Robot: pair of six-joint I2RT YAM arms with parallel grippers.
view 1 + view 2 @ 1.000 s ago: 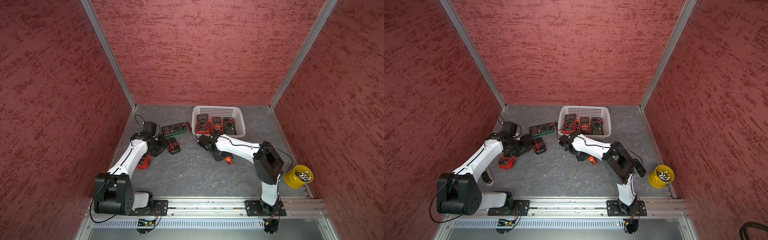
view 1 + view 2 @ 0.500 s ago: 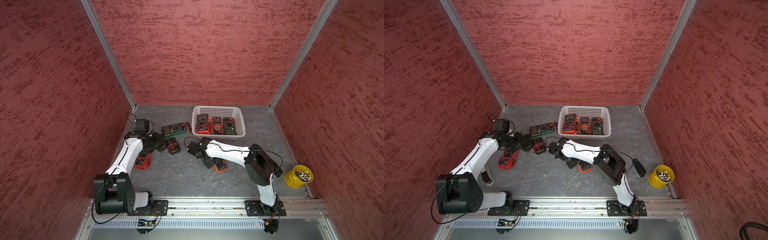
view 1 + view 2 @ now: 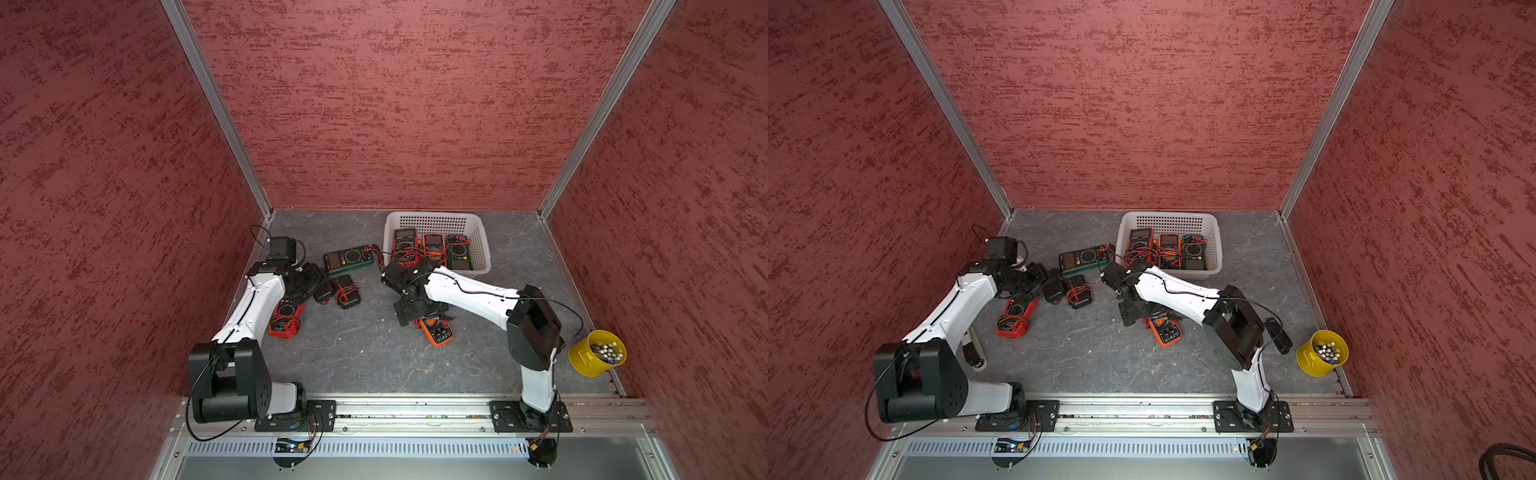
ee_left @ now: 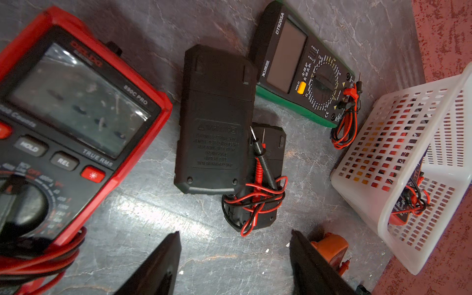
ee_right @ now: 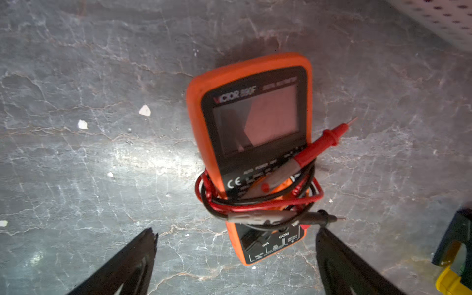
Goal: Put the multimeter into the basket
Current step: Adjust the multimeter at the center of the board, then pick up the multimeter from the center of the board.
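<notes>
The white basket (image 3: 434, 216) stands at the back and holds three multimeters side by side. An orange multimeter (image 3: 436, 332) lies face up on the grey table, its leads wound round it. My right gripper (image 5: 236, 231) hangs open over the meter's lower end, with a gap at each finger; in a top view it (image 3: 409, 311) is just left of the meter. My left gripper (image 4: 235, 232) is open with only bare table between its fingers. Just beyond them lies a face-down black multimeter (image 4: 274, 153) wrapped in red and black leads.
A larger black meter (image 4: 217, 115), a green one (image 3: 349, 259) and a red one (image 3: 284, 318) lie on the left half of the table. A yellow cup (image 3: 596, 353) sits at the right edge. Red walls close in three sides.
My right gripper has opened wide and shifted left, and the orange multimeter now shows in full on the table. The left arm has shifted slightly.
</notes>
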